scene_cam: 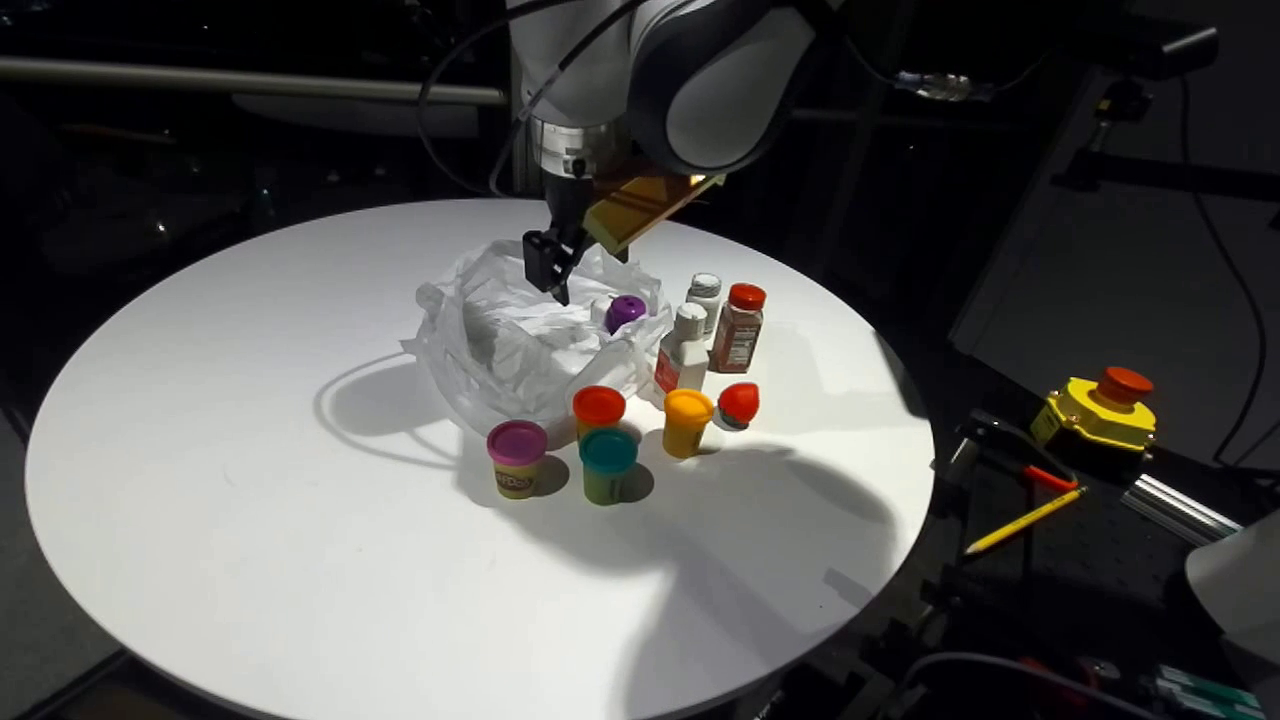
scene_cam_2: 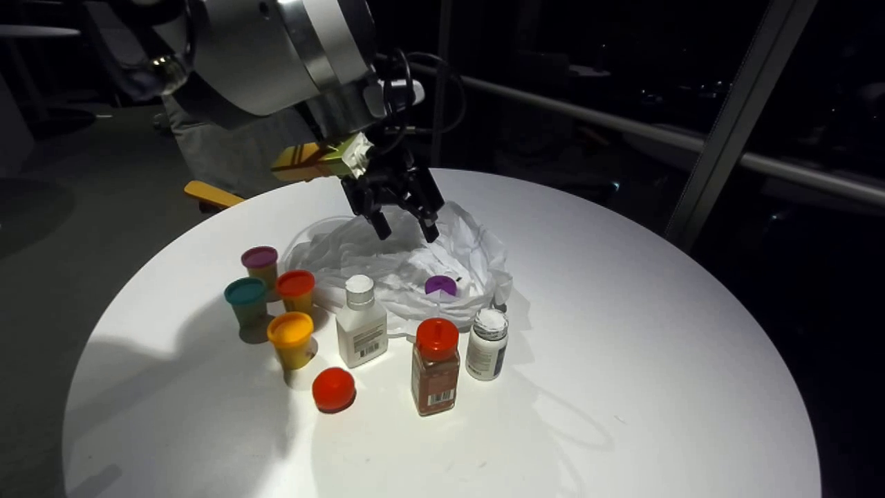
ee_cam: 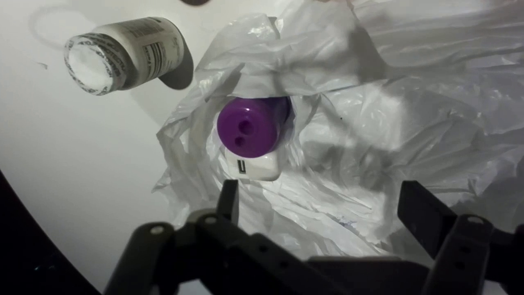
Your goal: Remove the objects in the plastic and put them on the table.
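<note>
With the end effector [ee_cam: 320, 203] spread wide and empty, descent onto the purple object [ee_cam: 249, 128] near the wrist view's centre may snag the plastic bag [ee_cam: 352, 139], whose folds surround it.

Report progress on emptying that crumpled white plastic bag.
Looks done: four tubs with coloured lids, two white bottles, a red-capped clear jar and a red rounded object on the round white table. In hand: nothing; the open black gripper hangs over the bag. Left inside: a purple two-holed cylinder and a white block; more may be hidden.
</note>
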`<state>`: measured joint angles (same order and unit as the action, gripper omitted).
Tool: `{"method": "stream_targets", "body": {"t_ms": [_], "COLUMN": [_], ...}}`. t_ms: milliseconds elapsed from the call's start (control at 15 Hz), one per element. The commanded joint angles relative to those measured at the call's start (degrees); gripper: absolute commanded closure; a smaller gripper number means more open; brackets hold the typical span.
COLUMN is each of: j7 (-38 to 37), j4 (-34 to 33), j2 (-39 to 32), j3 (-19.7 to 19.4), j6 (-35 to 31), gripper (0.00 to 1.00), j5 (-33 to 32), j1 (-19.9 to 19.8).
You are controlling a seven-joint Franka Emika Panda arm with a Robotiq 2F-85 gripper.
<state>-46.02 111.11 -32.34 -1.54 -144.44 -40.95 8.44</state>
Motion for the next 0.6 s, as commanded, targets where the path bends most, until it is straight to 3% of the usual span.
{"method": "stream_targets", "body": {"t_ms": [0, 533], "j7": [4.30, 10.24], "j4": [-4.49, -6.18], "j2": [-3.29, -6.74], "j3": [-1.91, -5.50], "j6": [1.48, 0.56], "gripper": [0.00, 0.00], "j5": [5.57, 15.87], "j1": [0.28, 0.50]}}
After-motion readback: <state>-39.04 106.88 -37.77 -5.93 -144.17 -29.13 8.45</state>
